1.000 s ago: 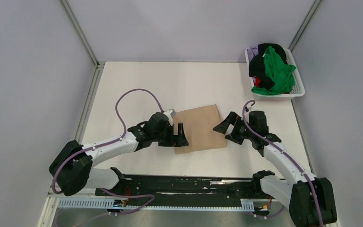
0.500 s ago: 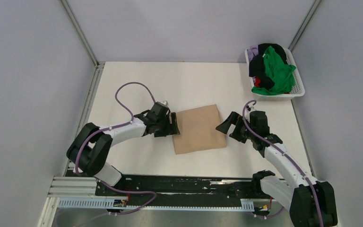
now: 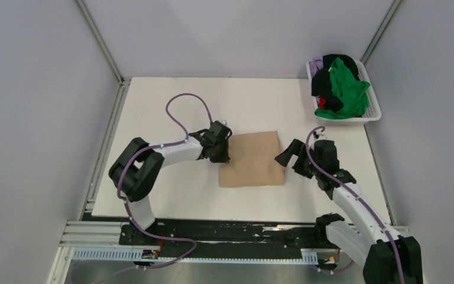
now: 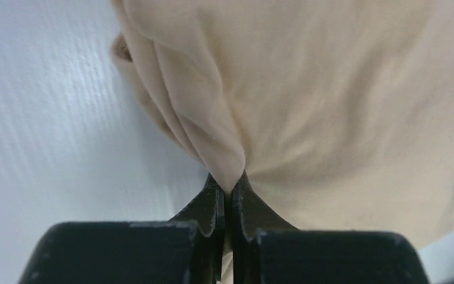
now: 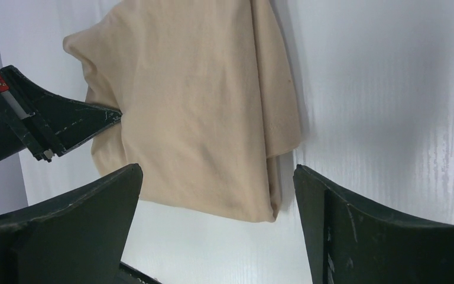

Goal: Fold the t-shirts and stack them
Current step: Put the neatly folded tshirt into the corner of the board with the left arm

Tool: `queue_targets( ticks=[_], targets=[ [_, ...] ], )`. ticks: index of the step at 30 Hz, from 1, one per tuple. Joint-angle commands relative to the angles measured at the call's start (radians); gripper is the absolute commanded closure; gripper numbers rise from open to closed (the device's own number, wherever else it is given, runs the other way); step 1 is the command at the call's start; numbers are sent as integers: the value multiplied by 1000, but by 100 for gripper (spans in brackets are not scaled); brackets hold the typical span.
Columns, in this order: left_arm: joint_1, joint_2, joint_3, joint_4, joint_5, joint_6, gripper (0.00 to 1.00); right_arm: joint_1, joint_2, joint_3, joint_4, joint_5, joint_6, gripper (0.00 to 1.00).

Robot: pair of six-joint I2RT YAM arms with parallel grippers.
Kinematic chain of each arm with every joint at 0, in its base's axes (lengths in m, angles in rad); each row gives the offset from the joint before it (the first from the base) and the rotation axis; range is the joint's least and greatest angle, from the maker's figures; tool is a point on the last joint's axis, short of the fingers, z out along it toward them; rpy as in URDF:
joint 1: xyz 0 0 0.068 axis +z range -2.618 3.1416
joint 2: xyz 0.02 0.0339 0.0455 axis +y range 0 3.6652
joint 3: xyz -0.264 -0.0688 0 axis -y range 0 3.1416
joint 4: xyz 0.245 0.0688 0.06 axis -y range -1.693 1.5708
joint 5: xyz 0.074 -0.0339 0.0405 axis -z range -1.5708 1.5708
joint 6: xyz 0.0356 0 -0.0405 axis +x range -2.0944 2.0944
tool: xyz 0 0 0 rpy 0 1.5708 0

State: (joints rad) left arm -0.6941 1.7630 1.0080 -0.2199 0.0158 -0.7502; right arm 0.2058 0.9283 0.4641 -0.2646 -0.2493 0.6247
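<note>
A folded tan-beige t-shirt (image 3: 251,160) lies flat in the middle of the table. My left gripper (image 3: 224,152) is at its left edge, shut on a pinched fold of the tan cloth (image 4: 230,160); the left gripper (image 4: 232,184) has both jaws pressed together around it. My right gripper (image 3: 287,158) sits just off the shirt's right edge, open and apart from it. In the right wrist view the right gripper (image 5: 217,171) spans the shirt's near corner (image 5: 201,106) with nothing held. The other t-shirts, green (image 3: 347,87), black (image 3: 330,81), red (image 3: 323,102) and pale purple (image 3: 316,62), are heaped in the basket.
The white latticed basket (image 3: 349,120) stands at the table's far right corner. The left gripper's dark finger (image 5: 65,125) shows at the shirt's far edge in the right wrist view. Grey walls enclose the table on three sides.
The left arm swung farther up along the shirt's left edge and its jaws closed on the cloth, bunching it slightly. The right gripper drifted a little to the right, still open.
</note>
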Motion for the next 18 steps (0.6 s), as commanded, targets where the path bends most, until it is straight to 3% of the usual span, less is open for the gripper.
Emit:
queue_targets(
  ticks=[1,10,18],
  targets=[
    [3,65,128,-280,-381,85,100,-5,-71,14,-10,93,-19,0],
    [182,163,395,-383,-724,348,100,-5,-128,-11,-23,156,-20,0],
    [394,335,673,-291,-789,650,100,-5,-84,-14,-10,205,-26,0]
  ],
)
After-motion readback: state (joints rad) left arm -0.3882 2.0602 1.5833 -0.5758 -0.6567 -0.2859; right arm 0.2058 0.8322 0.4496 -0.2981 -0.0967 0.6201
